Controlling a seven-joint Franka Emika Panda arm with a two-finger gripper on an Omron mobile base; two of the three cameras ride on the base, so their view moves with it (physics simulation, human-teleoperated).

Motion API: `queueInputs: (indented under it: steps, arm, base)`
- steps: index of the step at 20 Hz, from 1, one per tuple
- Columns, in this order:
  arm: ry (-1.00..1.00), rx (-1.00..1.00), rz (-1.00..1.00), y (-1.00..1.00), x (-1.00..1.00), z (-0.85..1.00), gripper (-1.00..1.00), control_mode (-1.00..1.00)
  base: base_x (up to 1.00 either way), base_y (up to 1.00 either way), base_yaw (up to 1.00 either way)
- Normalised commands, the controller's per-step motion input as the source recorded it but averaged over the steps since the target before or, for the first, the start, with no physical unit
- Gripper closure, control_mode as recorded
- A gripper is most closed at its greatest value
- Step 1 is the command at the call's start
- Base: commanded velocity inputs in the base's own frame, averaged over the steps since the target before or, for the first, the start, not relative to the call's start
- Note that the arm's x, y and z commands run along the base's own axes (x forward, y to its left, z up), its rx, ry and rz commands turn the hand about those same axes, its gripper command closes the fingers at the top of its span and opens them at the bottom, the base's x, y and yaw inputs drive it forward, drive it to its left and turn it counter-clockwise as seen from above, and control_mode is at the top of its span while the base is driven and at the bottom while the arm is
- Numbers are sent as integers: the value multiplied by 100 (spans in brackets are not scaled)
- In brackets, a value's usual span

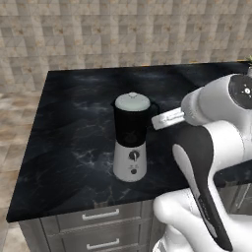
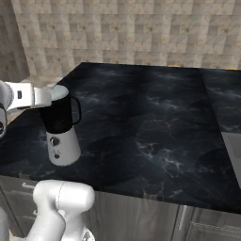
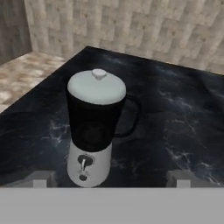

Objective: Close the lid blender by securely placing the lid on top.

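The lid (image 1: pixel 132 102) already sits on the mouth of the blender (image 1: pixel 130 142), covering the dark jar from rim to rim with its small knob at the centre. In the hand view the disc looks level and centred on the jar, with no gap visible along the near rim — though the far rim is hidden behind the lid itself.

The blender stands on the black marble counter (image 1: pixel 69 147), near the front edge and toward the left end, its dial and button facing the front edge and its handle on the side away from the left end.

The gripper (image 3: pixel 111 178) is off the lid, drawn back from the blender on the front-edge side and looking at it from a little above. Its jaws are spread wide, holding nothing.

Judged from this, the placing looks done; what may remain is only a check that the lid is pressed home.
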Motion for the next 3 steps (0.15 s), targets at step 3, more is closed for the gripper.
queueInputs:
  steps: [3]
  arm:
    - [-1,0,-1,-90,-29,12,-100,-100]
  base:
    - [0,0,0]
